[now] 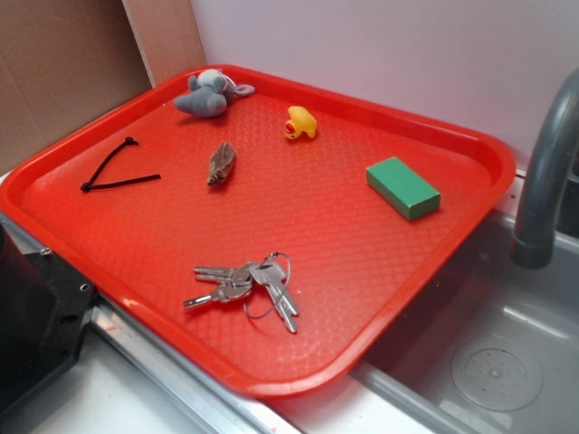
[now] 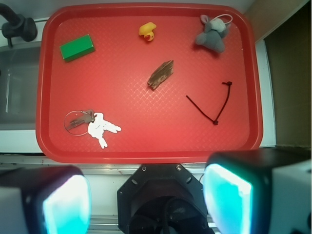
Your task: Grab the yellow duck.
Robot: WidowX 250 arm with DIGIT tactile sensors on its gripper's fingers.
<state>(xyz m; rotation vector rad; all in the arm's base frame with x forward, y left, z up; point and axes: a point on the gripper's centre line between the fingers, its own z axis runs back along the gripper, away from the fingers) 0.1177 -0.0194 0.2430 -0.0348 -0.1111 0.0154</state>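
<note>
The yellow duck (image 1: 300, 123) (image 2: 147, 31), tiny and glossy with a red-orange beak, lies near the far edge of the red tray (image 1: 425, 262) (image 2: 146, 153). In the wrist view my gripper (image 2: 146, 200) hangs high above the tray's near edge, well short of the duck. Its two cyan-lit pads (image 2: 66, 204) stand wide apart with nothing between them, so it is open. The exterior view does not show the gripper's fingers.
On the tray also lie a grey plush toy (image 1: 210, 93) (image 2: 212, 33), a green block (image 1: 403, 187) (image 2: 77, 47), a brown wood piece (image 1: 221, 163) (image 2: 161, 74), a black cord (image 1: 113, 172) (image 2: 214, 105) and a bunch of keys (image 1: 249, 285) (image 2: 92, 126). A grey faucet (image 1: 547, 172) and sink (image 1: 488, 353) stand to the right.
</note>
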